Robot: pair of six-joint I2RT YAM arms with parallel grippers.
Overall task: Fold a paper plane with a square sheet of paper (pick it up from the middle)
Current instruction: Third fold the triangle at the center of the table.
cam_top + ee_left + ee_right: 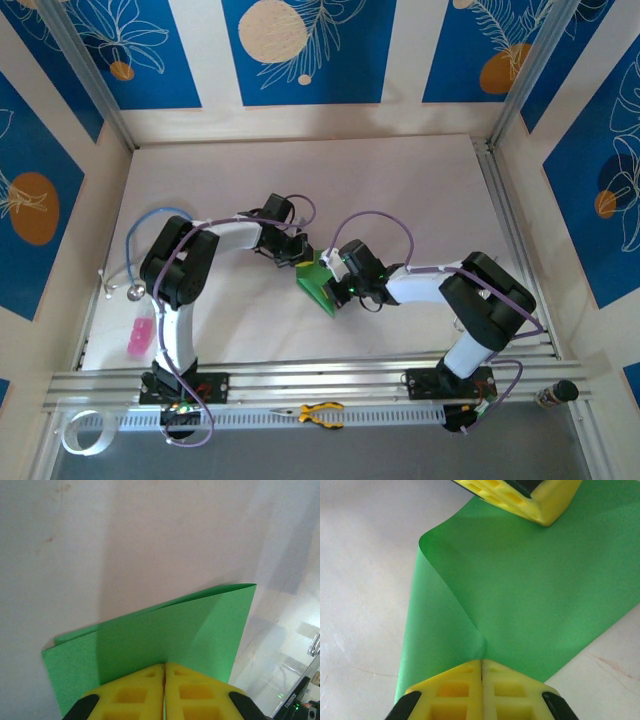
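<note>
The square sheet of paper (320, 284) is bright green and folded over, resting on the white table between both arms. In the left wrist view the paper (165, 625) shows two layers with a folded edge at the top, and my left gripper (165, 666) is shut on its near edge. In the right wrist view my right gripper (481, 661) is shut on the paper (530, 595) where a crease runs into the pinch. The left gripper's yellow fingers (530, 500) grip the far edge. From above, the left gripper (300, 258) and right gripper (338, 280) face each other across the sheet.
A pink object (139, 337) lies by the left arm's base. A blue cable loop (150, 215) sits at the left. Yellow-handled pliers (321, 413) rest on the front rail (300, 385). A tape roll (82, 432) lies at the bottom left. Walls enclose the table.
</note>
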